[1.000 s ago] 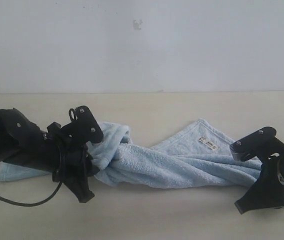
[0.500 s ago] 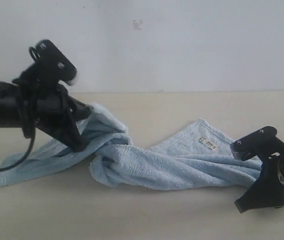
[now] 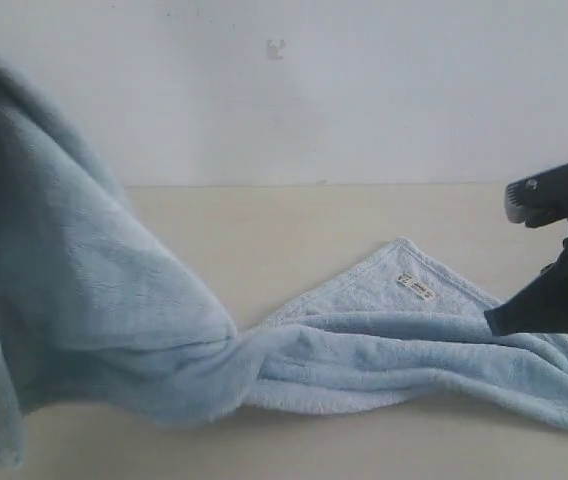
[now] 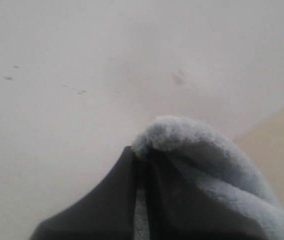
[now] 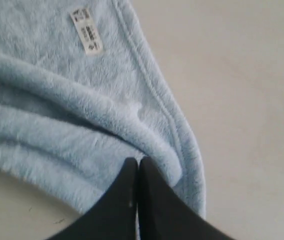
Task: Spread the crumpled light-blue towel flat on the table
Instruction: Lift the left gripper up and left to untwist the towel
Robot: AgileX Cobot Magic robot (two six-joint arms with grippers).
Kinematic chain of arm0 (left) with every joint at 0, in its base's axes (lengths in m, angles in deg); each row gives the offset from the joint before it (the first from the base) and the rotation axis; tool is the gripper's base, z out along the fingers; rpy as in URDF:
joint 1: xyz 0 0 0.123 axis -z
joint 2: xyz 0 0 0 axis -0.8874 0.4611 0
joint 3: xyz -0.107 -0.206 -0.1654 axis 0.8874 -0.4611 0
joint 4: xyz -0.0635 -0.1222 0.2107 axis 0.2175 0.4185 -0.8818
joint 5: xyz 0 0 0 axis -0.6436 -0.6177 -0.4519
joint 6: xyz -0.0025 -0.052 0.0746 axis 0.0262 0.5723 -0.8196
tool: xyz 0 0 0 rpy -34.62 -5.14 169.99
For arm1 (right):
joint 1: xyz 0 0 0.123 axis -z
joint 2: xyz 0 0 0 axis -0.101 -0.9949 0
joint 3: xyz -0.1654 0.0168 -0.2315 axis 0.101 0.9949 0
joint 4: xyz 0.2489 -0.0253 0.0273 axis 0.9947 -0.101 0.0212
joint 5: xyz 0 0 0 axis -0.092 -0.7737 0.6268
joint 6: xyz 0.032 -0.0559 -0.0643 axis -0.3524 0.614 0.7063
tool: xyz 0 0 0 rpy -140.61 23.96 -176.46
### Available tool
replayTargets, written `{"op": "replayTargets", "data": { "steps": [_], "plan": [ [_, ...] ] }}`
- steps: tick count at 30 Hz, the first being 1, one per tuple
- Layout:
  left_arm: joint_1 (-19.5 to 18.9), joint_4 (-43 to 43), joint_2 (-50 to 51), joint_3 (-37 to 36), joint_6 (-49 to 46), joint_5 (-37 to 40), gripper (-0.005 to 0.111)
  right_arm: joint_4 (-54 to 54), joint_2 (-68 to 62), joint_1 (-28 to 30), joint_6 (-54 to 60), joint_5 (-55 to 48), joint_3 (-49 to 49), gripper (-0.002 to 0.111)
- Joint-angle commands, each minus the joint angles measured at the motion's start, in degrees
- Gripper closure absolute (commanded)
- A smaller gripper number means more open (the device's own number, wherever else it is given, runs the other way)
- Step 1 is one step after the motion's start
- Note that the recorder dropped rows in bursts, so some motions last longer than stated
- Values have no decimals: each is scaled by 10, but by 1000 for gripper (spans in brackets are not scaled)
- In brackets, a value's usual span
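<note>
Towel [image 3: 364, 350] tight in left claw [image 4: 140, 155], right claw [image 5: 138, 164].

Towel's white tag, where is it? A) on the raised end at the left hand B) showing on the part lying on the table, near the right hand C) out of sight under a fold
B: the white tag shows on the stretch of the towel that lies on the table, near the right hand; the left hand holds the other end aloft.
</note>
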Motion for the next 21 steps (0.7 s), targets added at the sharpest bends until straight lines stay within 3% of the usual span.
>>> {"op": "replayTargets", "data": {
  "steps": [1,5,10,18,21],
  "plan": [
    [1,40,-57,-42,7,-102,103,-4,27,1,57,-61,-2,109],
    [1,53,-71,-56,6,-115,103,27,24,1,77,-115,-2,109],
    [1,62,-42,-59,-54,-83,103,152,18,1,168,-132,-2,109],
    [1,165,101,-59,-245,-123,103,262,-74,2,279,-228,-32,109],
    [1,200,152,-59,-263,-139,101,262,-86,26,277,-225,-36,109]
  ]
}}
